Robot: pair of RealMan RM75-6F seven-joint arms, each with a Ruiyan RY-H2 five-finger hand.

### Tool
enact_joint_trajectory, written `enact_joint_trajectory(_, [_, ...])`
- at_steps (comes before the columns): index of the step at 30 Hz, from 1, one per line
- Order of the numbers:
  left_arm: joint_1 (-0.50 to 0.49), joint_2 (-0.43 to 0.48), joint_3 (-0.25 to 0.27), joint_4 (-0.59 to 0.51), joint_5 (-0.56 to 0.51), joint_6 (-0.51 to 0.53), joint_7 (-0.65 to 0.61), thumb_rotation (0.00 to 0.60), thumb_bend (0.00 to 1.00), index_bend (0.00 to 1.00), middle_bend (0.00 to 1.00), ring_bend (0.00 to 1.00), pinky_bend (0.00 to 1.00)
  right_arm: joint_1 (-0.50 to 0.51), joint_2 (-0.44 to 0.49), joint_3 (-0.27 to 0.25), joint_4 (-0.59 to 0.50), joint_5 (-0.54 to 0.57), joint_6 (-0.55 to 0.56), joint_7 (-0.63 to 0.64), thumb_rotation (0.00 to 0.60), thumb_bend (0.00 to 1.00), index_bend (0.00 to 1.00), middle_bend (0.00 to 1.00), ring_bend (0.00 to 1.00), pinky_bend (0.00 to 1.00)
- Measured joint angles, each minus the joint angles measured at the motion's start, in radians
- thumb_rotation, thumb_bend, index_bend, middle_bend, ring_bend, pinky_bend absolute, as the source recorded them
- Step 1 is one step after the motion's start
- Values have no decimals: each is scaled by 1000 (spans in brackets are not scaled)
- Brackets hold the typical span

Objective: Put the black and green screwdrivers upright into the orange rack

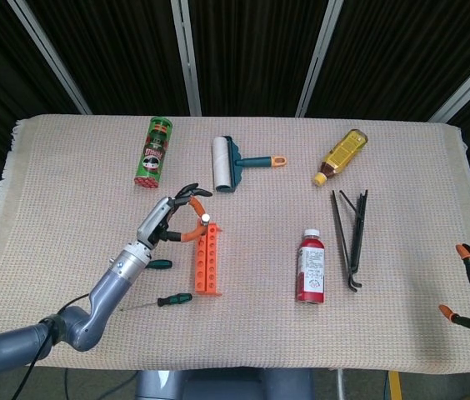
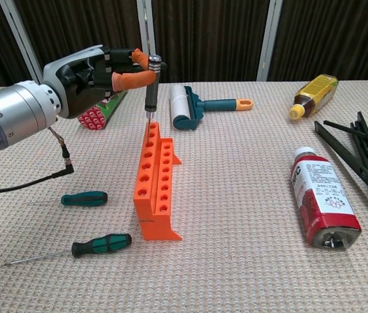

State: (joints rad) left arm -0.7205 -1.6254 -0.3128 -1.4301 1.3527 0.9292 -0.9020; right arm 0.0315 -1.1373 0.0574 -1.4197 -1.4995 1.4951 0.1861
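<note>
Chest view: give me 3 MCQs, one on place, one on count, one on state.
1. Where is the red bottle?
A. Right of the orange rack
B. Behind the chip can
C. In a robot hand

2. Screwdrivers lying flat on the cloth?
A. None
B. Two
C. Four

3. The left robot hand:
A. Open, empty
B. Holds the black screwdriver upright over the rack
C. Presses the lint roller

Answers: 1 A, it lies right of the rack; 2 B, two green-handled ones lie left of the rack; 3 B, fingers pinch the handle, its tip at a far hole.
</note>
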Motion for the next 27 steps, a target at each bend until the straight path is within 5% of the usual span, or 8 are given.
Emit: enact_joint_trajectory(27, [9,-66,57,64,13,70,122,600,483,686,231,0,43,7,-3,2,8,12,-20,1,600,0,8,44,0,0])
